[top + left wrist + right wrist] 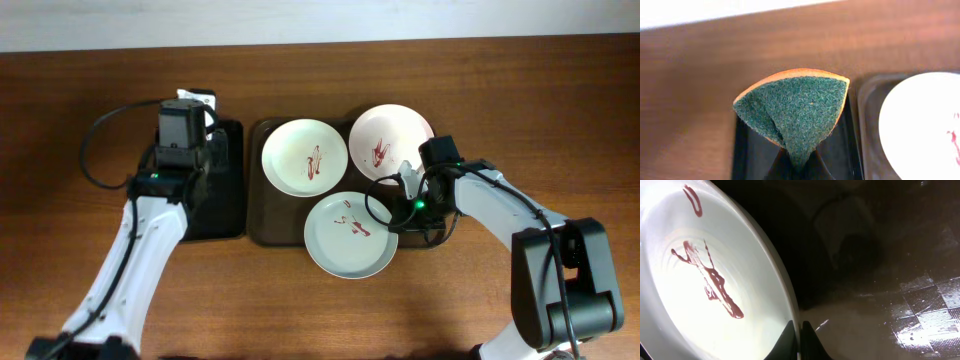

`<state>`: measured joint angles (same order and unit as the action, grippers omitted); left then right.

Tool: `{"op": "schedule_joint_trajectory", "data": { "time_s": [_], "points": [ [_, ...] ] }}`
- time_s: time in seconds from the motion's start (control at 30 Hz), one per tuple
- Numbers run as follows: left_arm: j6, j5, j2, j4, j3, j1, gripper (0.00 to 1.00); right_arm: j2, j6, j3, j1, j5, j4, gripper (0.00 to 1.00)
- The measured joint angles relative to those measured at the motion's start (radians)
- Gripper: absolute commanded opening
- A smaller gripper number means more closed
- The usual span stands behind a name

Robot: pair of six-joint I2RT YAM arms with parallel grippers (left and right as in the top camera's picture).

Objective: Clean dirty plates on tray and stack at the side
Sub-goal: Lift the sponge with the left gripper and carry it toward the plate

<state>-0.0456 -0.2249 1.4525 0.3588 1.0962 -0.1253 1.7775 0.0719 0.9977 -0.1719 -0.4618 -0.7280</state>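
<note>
Green sponge [795, 107], pinched in the left gripper [799, 169] left of the tray [266, 218], should scrub the stained plate [705, 280] on the tray while the right gripper [800, 339], jaws narrow on its rim, steadies it.

Three round white plates sat on a dark brown tray [258, 228] in the middle of the tabletop [540, 100], each smeared with red sauce. The left rear plate [305, 157] and the right rear plate [391, 137] lay flat, side by side and near each other. The near plate [351, 235] overhung the tray's front edge, one small streak and one long smear across its face, its right rim caught between the fingers of the right gripper [800, 332]. The sponge [800, 107], green scouring face with an orange backing, was folded into a fan and pinched at its narrow end by the left gripper [799, 169], left of the tray.
</note>
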Motion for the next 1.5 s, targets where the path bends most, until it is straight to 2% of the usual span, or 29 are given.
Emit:
{"op": "schedule_joint_trajectory", "data": {
  "time_s": [0.17, 0.43, 1.5],
  "points": [
    [0.000, -0.040, -0.112, -0.048, 0.000, 0.000, 0.00, 0.000, 0.000, 0.000, 0.000, 0.000, 0.000, 0.04],
    [0.000, -0.046, -0.189, -0.095, 0.000, 0.000, 0.00, 0.000, -0.001, 0.000, 0.000, 0.000, 0.000, 0.04],
    [-0.015, -0.072, -0.213, -0.154, 0.000, 0.000, 0.00, 0.000, -0.001, 0.000, 0.000, 0.000, 0.000, 0.04]
  ]
}}
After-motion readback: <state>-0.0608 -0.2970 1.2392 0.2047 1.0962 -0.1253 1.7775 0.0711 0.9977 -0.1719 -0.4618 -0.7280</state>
